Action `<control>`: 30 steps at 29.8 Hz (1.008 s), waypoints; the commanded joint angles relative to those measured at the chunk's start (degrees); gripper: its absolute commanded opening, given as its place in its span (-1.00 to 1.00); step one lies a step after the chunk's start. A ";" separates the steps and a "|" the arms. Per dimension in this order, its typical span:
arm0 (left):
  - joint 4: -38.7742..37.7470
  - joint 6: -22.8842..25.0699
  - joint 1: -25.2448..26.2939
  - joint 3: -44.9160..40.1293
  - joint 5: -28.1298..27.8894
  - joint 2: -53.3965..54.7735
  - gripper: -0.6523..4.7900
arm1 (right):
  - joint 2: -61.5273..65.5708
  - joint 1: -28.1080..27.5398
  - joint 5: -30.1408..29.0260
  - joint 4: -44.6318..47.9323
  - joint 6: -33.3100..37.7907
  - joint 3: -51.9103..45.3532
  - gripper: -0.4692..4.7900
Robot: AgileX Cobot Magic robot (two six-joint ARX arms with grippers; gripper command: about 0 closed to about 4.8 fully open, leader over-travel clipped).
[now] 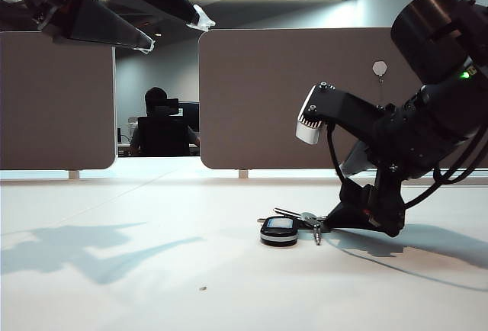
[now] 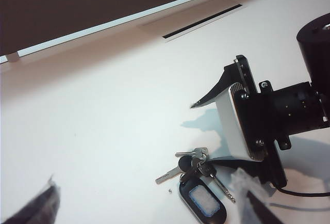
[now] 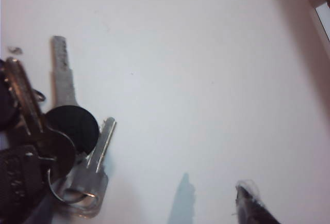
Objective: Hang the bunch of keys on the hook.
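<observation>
Keys (image 1: 293,223), the bunch with its black oval fob (image 1: 279,231), are lying flat on the white table (image 1: 152,270) at about five o'clock from the exterior view's centre. Going left to right there, the left gripper (image 1: 177,30) is hanging high at eleven o'clock, spread wide and carrying nothing; the right gripper (image 1: 335,220) is sitting low beside the keys, fingers parted, gripping nothing. Only this view is showing the hook (image 1: 380,69), up on the brown panel (image 1: 290,94) at two o'clock. The left wrist view is showing the fob's pale face; the right wrist view is revealing individual key blades close up.
</observation>
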 commanded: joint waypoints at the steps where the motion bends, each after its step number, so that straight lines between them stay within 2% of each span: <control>1: 0.33 0.17 -0.02 0.33 -0.09 -0.07 1.00 | 0.72 0.09 -0.72 -0.22 -0.22 0.02 0.72; 7: 0.13 0.17 -0.02 0.33 -0.09 -0.07 1.00 | 1.77 0.20 -0.96 -0.61 -0.20 0.02 0.32; 11: -0.92 0.20 -0.02 0.33 -0.09 -0.07 1.00 | 2.45 0.20 -0.96 -0.59 -0.20 0.02 0.32; 14: -1.51 0.17 -0.02 0.33 -0.09 -0.07 1.00 | 2.69 0.20 -1.05 -0.61 -0.22 0.02 0.06; 26: -2.01 0.00 -0.02 0.33 -0.09 -0.07 1.00 | 5.18 2.12 -3.26 -0.68 -0.79 0.02 0.04; 27: -2.14 0.02 -0.02 0.33 -0.09 -0.07 1.00 | 5.66 2.32 -3.13 -0.74 -1.46 0.02 0.02; 30: -2.45 0.02 -0.02 0.33 -0.09 -0.09 1.00 | 6.73 2.99 -2.34 -0.96 -1.68 0.02 -0.23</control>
